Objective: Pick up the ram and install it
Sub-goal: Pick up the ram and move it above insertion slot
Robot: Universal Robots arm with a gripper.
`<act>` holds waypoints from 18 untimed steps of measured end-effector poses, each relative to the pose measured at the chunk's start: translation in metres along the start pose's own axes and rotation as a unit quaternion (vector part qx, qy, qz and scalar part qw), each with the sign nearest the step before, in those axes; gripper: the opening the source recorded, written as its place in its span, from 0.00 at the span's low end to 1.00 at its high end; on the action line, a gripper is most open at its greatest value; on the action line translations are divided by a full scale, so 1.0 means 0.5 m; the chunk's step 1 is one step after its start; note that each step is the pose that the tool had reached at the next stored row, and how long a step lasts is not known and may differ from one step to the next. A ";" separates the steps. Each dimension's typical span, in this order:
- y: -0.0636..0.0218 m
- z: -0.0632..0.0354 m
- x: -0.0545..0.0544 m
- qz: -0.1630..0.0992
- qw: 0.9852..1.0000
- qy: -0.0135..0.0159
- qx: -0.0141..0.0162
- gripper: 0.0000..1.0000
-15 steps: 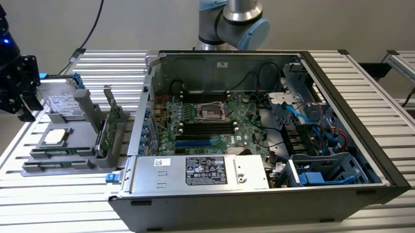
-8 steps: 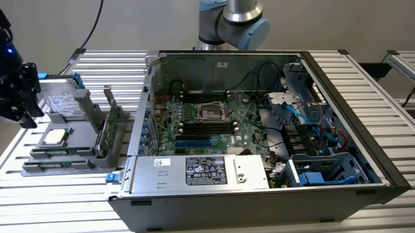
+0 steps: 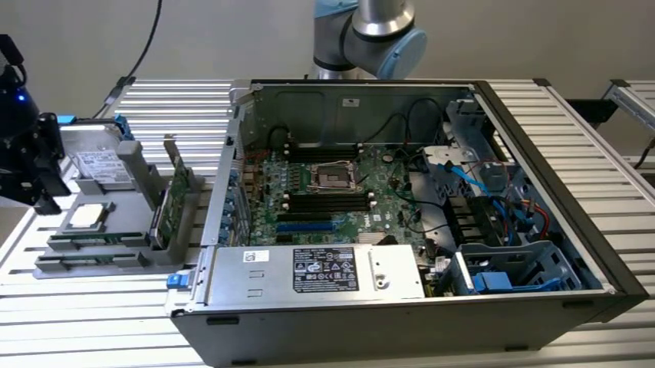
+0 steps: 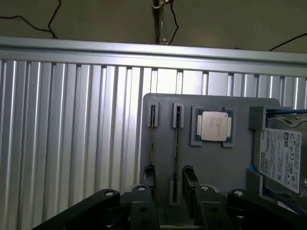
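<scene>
gripper [image 4: 169,187], wrist view: jaws part open and empty, poised over the ram [image 4: 176,143] standing edgewise in its grey tray [image 4: 211,163]. exterior view: tray sits beside the open computer case [image 3: 358,337]. approach step, seemingly; gripping calls for straddling one thin stick.

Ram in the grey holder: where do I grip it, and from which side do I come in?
Take the ram by its exposed long top edge, pads on its two flat faces, coming straight down from above. It stands on edge in a narrow slot of the grey holder, so only that edge looks free, and the slot walls likely block a sideways approach.
</scene>
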State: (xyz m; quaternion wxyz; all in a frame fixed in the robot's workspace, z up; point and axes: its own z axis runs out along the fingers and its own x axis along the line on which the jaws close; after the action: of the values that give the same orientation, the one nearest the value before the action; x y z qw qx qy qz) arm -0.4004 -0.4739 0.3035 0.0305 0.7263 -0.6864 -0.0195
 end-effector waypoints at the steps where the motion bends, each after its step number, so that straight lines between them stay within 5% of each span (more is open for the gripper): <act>1: 0.000 0.004 0.002 -0.003 1.000 0.000 0.000 0.36; 18: -0.004 0.066 0.011 -0.032 0.999 0.001 0.000 0.36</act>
State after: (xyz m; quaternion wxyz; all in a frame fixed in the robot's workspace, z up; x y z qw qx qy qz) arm -0.4004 -0.4800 0.2706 0.0305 0.7482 -0.6625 -0.0202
